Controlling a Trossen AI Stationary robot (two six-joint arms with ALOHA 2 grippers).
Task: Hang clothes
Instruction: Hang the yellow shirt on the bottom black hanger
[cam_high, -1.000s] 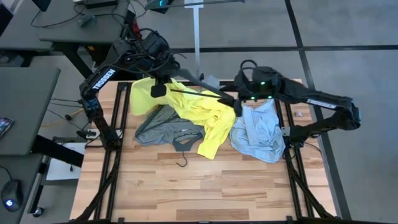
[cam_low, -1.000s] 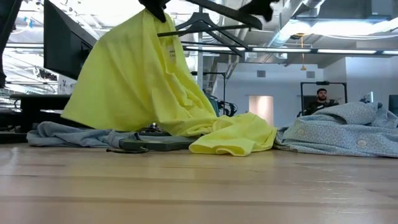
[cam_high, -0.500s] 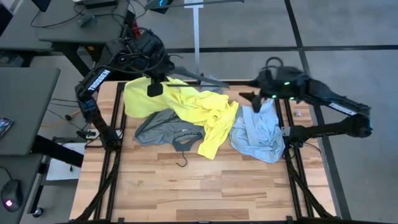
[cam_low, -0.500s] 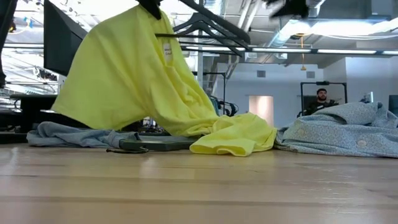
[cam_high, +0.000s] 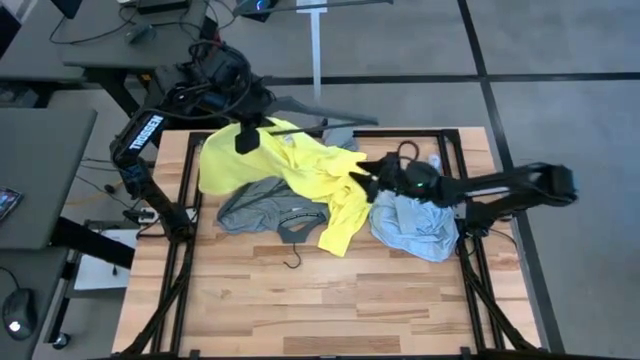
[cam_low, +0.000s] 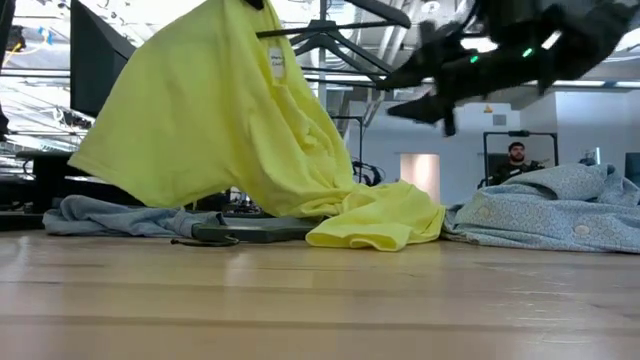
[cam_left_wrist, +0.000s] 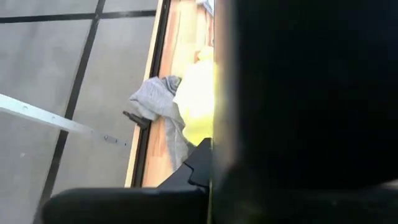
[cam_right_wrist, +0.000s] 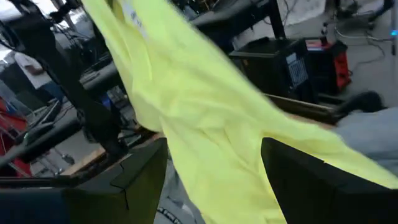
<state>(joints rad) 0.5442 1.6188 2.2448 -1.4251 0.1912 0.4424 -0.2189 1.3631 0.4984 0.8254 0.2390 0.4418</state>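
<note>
Left pincer (cam_high: 247, 138), clamped on the hanger (cam_high: 300, 104), lifts the yellow T-shirt (cam_high: 300, 170) near the bench's (cam_high: 300, 300) far edge. Right pincer (cam_high: 362, 180), jaws apart, hovers at its trailing fabric.

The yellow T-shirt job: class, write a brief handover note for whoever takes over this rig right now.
Left claw: shut, holding up the neon-yellow T-shirt by its top on a black hanger, at the table's back left.
Right claw: open, at the yellow shirt's trailing side, holding nothing.
Grey T-shirt and light-blue shirt lie on the table; a spare hanger lies near the grey one.
Done: none hung.
Left: all three garments.
</note>
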